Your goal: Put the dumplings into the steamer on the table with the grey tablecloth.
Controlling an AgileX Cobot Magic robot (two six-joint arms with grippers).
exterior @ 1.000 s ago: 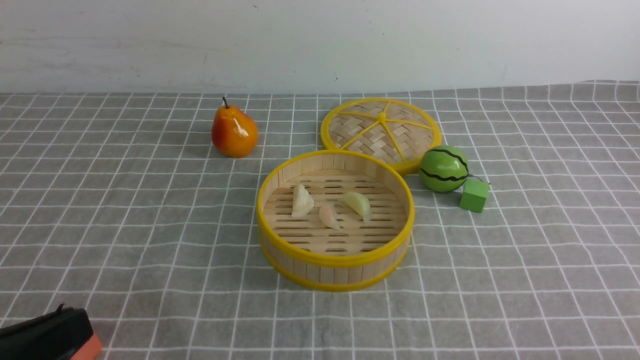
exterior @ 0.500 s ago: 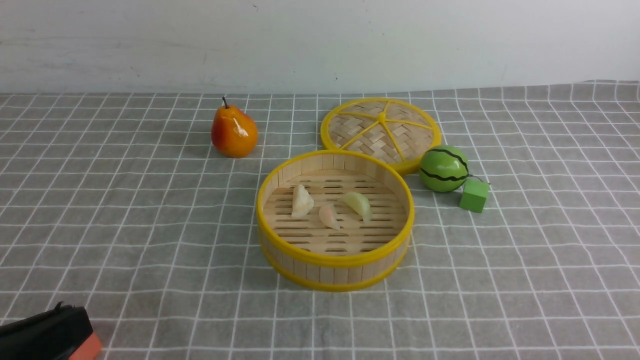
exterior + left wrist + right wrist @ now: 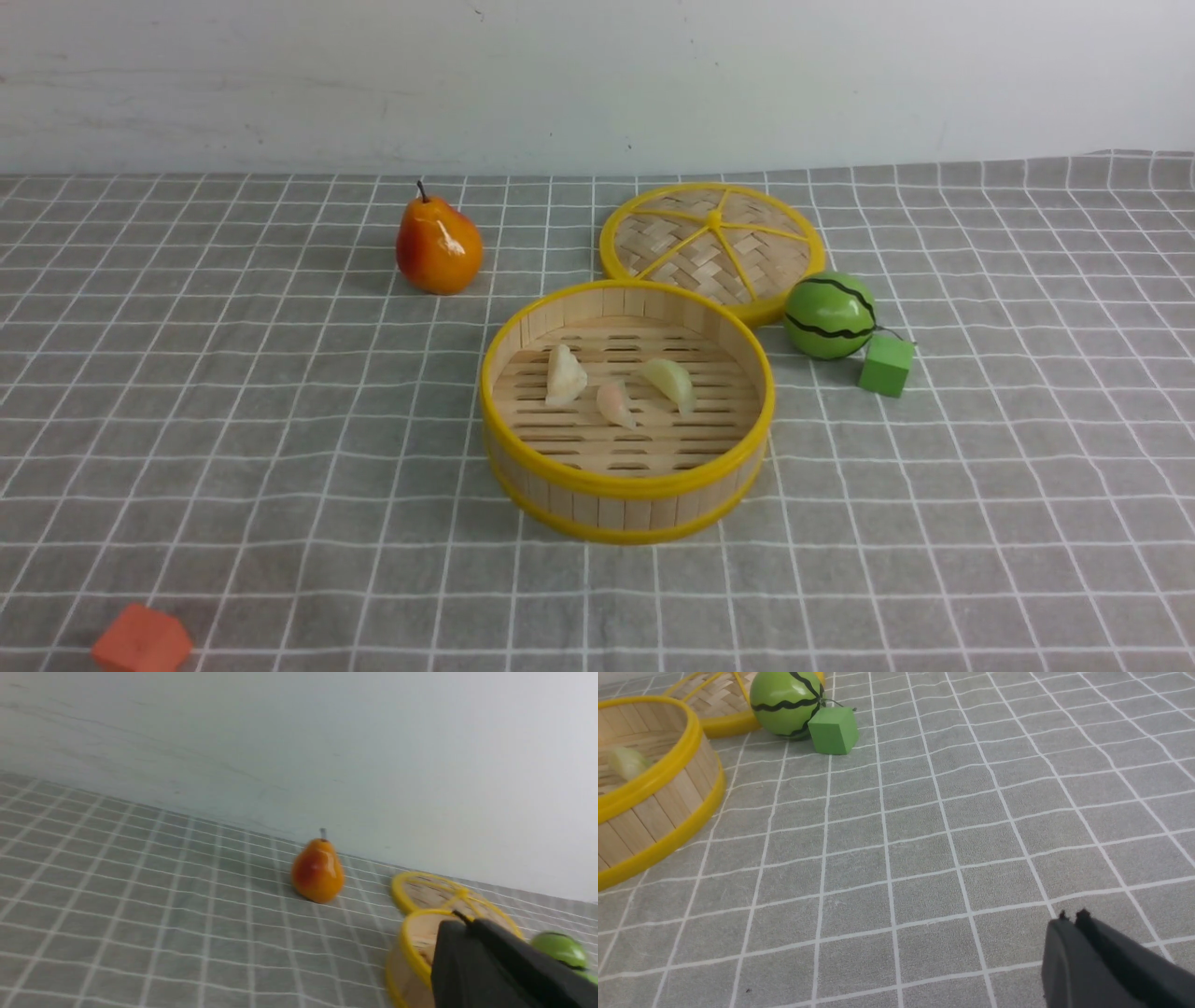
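Observation:
The bamboo steamer point(image 3: 625, 485) stands mid-table on the grey, white-gridded tablecloth point(image 3: 233, 420). Inside it lie the white dumpling point(image 3: 565, 375), the pink dumpling point(image 3: 614, 403) and the yellow-green dumpling point(image 3: 669, 381). Neither gripper shows in the front view. In the left wrist view my left gripper point(image 3: 462, 921) is shut and empty, with the steamer point(image 3: 411, 961) behind it. In the right wrist view my right gripper point(image 3: 1073, 917) is shut and empty over bare cloth, apart from the steamer point(image 3: 654, 812), where the yellow-green dumpling point(image 3: 627, 763) shows.
The flat woven lid point(image 3: 714, 245) lies behind the steamer. A pear point(image 3: 439, 245) stands at the back left. A green melon ball point(image 3: 829, 315) and a green cube point(image 3: 885, 365) sit right of the steamer. An orange-red block point(image 3: 142, 640) lies at the front left edge.
My left gripper's black body has left the front view's bottom left corner, uncovering the orange-red block. The steamer and the dumplings have not moved.

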